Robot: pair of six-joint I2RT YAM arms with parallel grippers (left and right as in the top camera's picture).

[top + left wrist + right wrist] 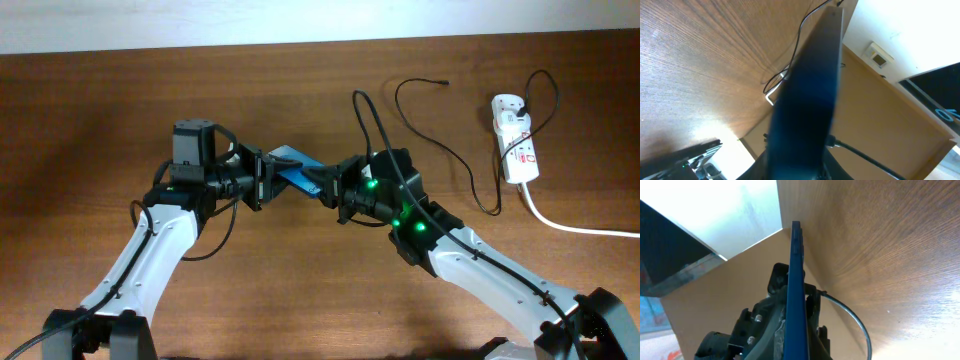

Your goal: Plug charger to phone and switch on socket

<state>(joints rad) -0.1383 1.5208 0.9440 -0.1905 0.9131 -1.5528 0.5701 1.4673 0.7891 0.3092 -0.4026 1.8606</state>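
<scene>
L tool (262, 178) grasps the phone (292, 168) by its left end, lifted off the desk (300, 290) at centre. R tool (330, 188) is clamped on the other end. We judge this a handover, so one grip should be firm before the other lets go, w/ the port end left free. The phone's long axis runs upper-left to lower-right, blue back up. Charger (462, 160) and socket (516, 140) lie close together, far right.
</scene>
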